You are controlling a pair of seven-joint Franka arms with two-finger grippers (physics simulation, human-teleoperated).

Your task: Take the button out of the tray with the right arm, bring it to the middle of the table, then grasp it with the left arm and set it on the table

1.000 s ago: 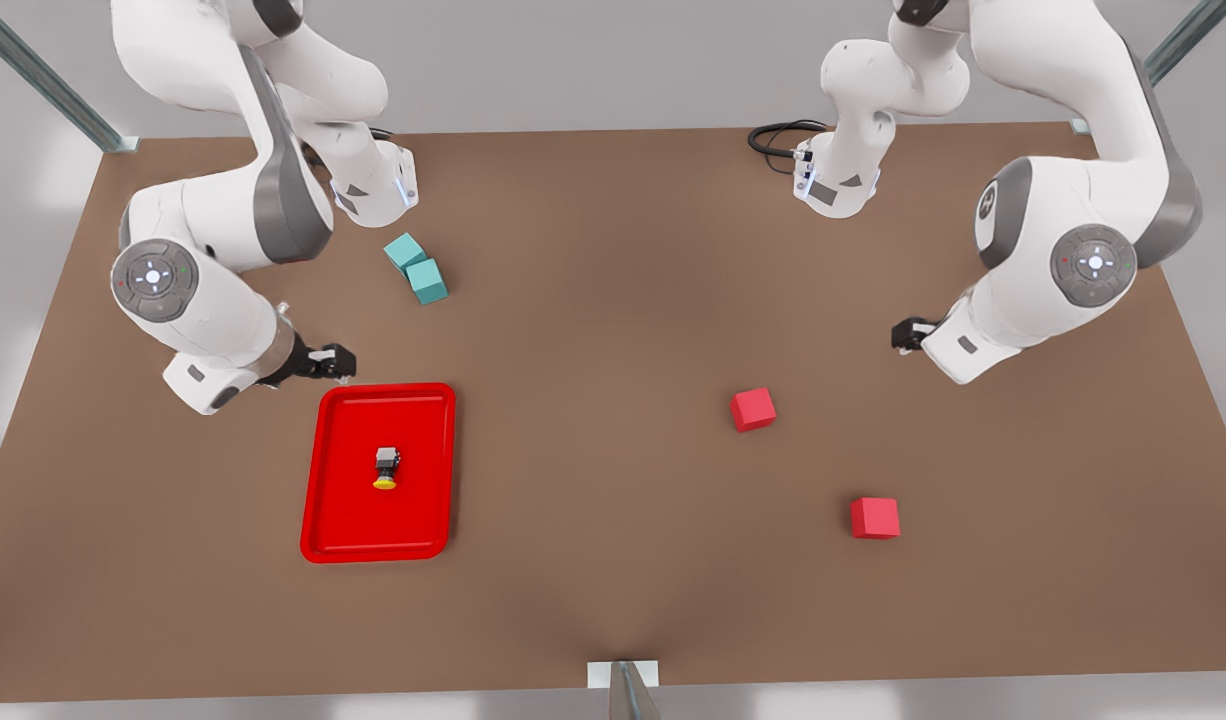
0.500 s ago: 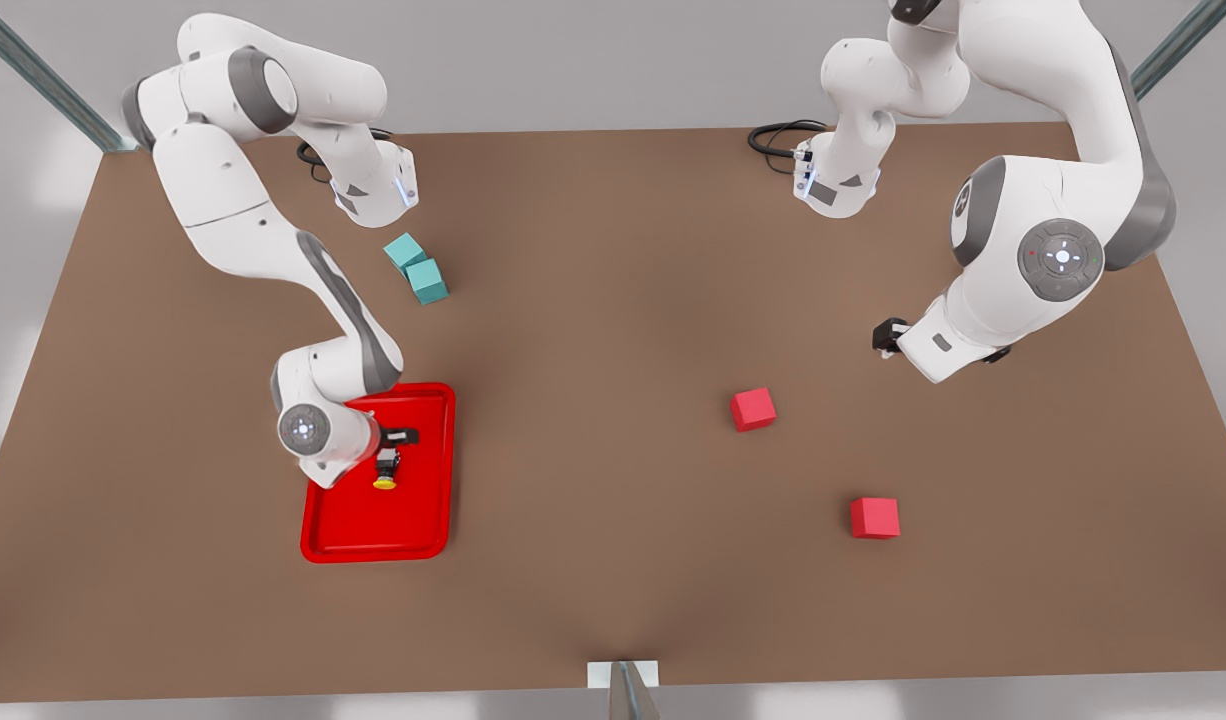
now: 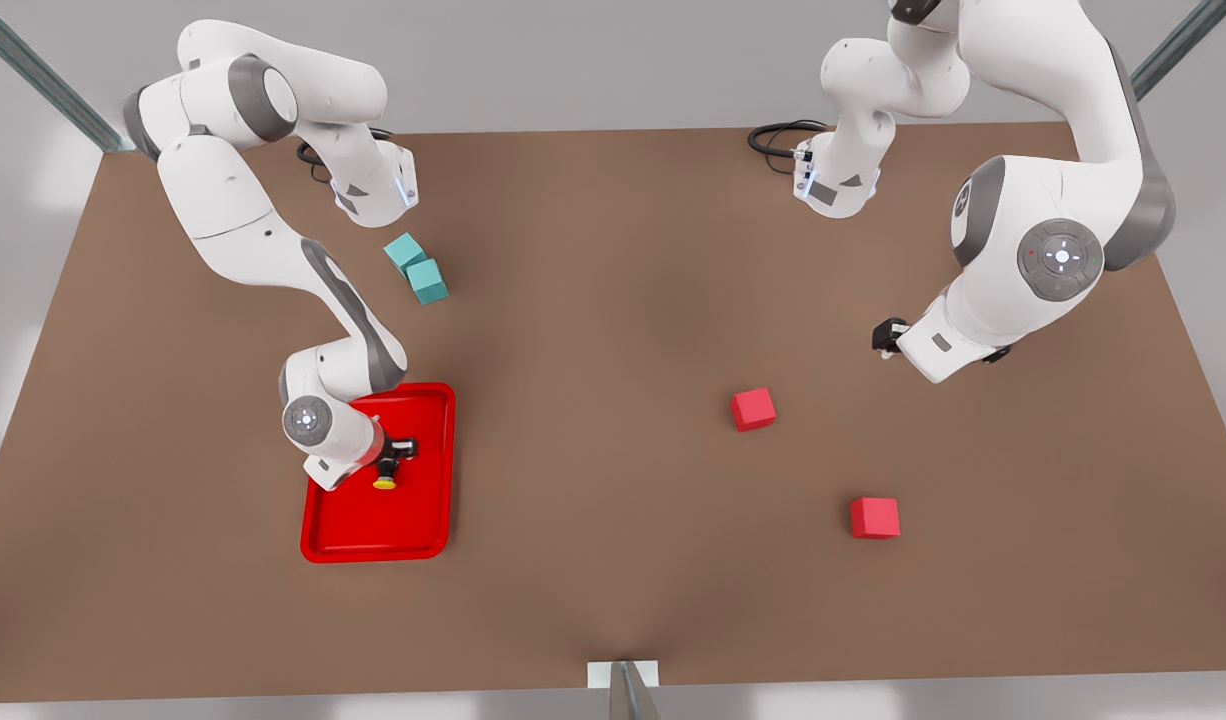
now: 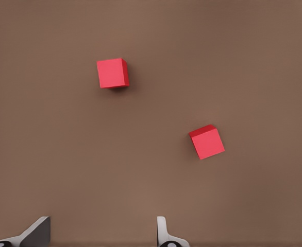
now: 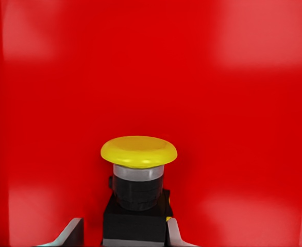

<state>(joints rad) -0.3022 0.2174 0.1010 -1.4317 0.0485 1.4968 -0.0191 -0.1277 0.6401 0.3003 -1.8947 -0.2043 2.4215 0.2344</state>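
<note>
A: Where's the button (image 5: 138,182)?
B: In the tray (image 3: 323,520), lying on the tray floor, yellow cap toward the front view's near edge. Right pincer (image 3: 391,458) is down over it; in the right wrist view its fingertips (image 5: 71,231) flank the black body, one on each side.
A: Pinching it?
B: Spread around it, I'd say. There's a red gap on one side and the other fingertip looks about touching. Not a firm pinch yet, as far as I can judge.
A: Left pincer (image 3: 885,336)?
B: Waiting above the bench (image 3: 593,560) on the front view's right, fingers spread with nothing between them. Left wrist view looks down on two red cubes (image 4: 113,73). Two teal cubes (image 3: 418,268) sit near the right arm's base, well apart from the tray.
A: Risks?
B: The button's tiny and the body looks off-centre between the fingers, so closing may shove or twist it before both pads bite. A bite too near the cap could let the dome squirt out. A weak grip could also drop it on the way to mid-bench, and the small body leaves the left pincer little room at handover.
</note>
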